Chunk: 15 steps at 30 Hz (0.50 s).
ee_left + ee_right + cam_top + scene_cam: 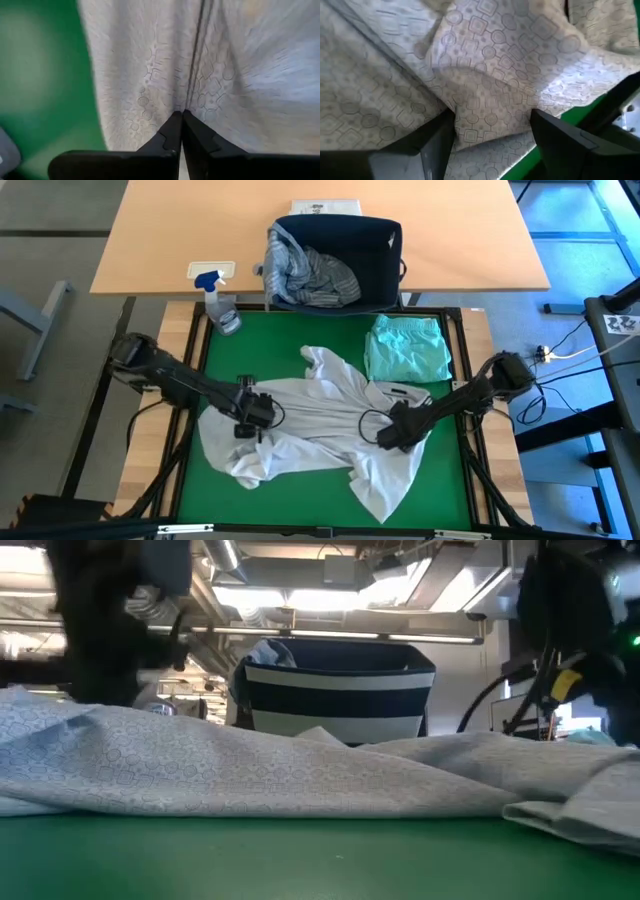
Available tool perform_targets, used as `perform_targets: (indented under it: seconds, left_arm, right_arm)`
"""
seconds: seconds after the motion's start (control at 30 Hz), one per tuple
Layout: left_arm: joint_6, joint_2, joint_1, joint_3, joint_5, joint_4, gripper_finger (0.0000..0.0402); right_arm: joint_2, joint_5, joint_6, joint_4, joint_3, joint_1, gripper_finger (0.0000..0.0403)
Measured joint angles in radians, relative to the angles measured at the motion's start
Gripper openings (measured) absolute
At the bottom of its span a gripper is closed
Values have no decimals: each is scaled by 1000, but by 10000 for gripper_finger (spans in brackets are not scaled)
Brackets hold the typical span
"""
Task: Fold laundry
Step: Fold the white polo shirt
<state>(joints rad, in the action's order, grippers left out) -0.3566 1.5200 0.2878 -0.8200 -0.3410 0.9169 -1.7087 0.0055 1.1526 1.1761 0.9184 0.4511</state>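
From above, I see the crumpled white patterned t-shirt (315, 430) spread across the middle of the green felt mat (270, 340), with my left gripper (250, 412) on its left part and my right gripper (392, 430) on its right part. The folded mint-teal garment (407, 347) lies just beyond the t-shirt; the grey-blue striped shirt (308, 275) sits in the navy fabric basket (385, 250) beyond that. A clear spray bottle with a blue trigger (219, 304) stands well left of the basket; nothing blocks either arm.

At table height, the t-shirt (300, 775) lies in low folds, the basket (335, 700) upright behind it.

From my left wrist, the fingers (170, 135) are pinched shut on a ridge of the t-shirt (150, 75). I judge the bite thin: lifting fast could slip it free.

From my right wrist, the fingers (437, 140) stand apart, straddling loose cloth (485, 65), holding nothing. Closing here could catch several layers and drag the shirt into a bunch.
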Motion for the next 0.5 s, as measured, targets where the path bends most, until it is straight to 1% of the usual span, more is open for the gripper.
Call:
perform_targets:
  seconds: [0.07, 0.1, 0.2, 0.3, 0.4, 0.5]
  left_arm:
    - [-6, -54, 1, -55, 21, 19, 9]
    - [-21, -81, 5, -83, 50, 31, 9]
    - [-120, -173, 34, -161, 133, 14, 9]
    - [-277, -248, 80, -199, 202, 6, 22]
    - [-473, -284, 157, -201, 249, 5, 53]
    - [-664, -279, 265, -173, 244, -55, 90]
  right_arm:
    - [42, 2, -5, 8, 3, 1, 262]
    - [62, 11, -6, 9, 10, 1, 262]
    - [125, 75, -15, 7, 31, 1, 262]
    - [180, 179, -64, -2, 50, 1, 262]
    - [220, 276, -129, -50, 52, 1, 262]
    - [234, 349, -172, -115, 53, 1, 262]
